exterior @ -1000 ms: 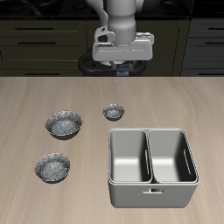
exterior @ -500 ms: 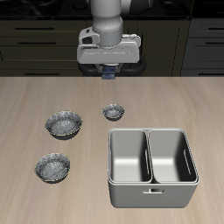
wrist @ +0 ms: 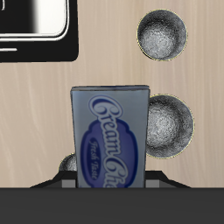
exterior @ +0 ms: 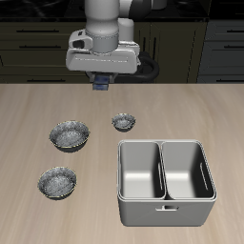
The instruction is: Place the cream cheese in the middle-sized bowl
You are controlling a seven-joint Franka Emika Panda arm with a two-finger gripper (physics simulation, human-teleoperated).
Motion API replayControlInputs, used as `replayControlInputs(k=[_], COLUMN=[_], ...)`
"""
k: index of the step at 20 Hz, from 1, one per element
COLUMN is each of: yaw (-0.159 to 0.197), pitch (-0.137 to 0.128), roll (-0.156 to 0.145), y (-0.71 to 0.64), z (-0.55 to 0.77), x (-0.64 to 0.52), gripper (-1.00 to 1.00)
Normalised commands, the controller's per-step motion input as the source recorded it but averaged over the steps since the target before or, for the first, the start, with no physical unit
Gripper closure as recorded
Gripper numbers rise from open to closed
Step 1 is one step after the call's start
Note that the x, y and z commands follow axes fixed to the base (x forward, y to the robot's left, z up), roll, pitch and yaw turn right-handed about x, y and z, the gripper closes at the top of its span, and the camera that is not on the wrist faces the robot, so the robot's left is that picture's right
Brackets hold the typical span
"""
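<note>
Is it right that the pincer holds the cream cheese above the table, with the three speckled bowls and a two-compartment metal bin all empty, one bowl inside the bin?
Not quite: no bowl is inside the bin; the exterior view shows all three on the table beside it. The pincer does hold the cream cheese above the table.

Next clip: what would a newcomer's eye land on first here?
Probably the cream cheese, a dark blue box held in the tool high above the table's back part and filling much of the wrist view. Next, the twin-compartment metal bin near the front edge. Three speckled bowls lie beside it, apart from one another; the middle-sized bowl sits nearest the front edge and holds nothing.
</note>
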Motion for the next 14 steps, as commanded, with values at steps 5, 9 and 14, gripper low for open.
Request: replayControlInputs(k=[5,9,14], yaw=[0.017,-0.020,-0.008], pitch=[-0.018,-0.010,-0.014], roll=[-0.042,-0.066,-0.058], y=[-0.32,-0.28,-0.30], z=[0.13,0.10,0.05], x=[0.18,0.27,0.31], gripper=[1.00,1.00,1.00])
